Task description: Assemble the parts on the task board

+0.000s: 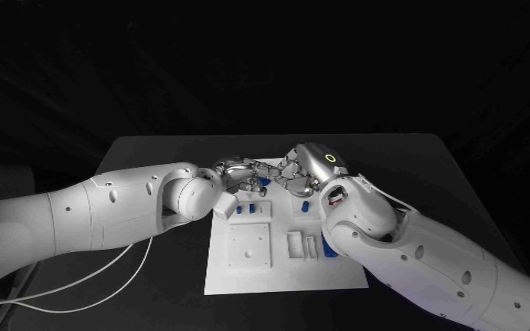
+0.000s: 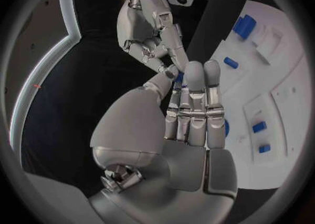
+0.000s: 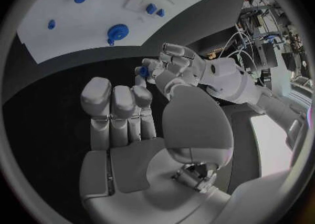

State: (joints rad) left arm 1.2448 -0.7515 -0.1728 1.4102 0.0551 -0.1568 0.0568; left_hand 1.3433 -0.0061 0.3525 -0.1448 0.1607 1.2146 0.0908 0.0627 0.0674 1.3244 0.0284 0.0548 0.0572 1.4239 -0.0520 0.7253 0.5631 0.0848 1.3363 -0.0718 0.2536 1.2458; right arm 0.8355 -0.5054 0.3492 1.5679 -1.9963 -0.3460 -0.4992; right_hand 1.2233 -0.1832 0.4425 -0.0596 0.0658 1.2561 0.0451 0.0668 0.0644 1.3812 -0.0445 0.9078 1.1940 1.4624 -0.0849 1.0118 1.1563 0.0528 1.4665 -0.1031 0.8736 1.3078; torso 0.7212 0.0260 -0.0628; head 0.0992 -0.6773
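Both hands meet over the board's (image 1: 249, 277) far edge, left hand (image 1: 237, 174) and right hand (image 1: 300, 172) fingers pinching one small blue part (image 3: 142, 70) together, likely a handover; next, one hand lets go cleanly.

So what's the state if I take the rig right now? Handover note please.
Left hand: pinches a small blue part in its fingers, above the far edge of the task board.
Right hand: raised against the left hand, fingers reaching to the same part; whether it grips can't be told.
Board: a blue gear and several other blue parts sit on it; seated or loose can't be told.
Done: one part picked up.
Left: place the held part, probably after a hand-to-hand pass, then the others.
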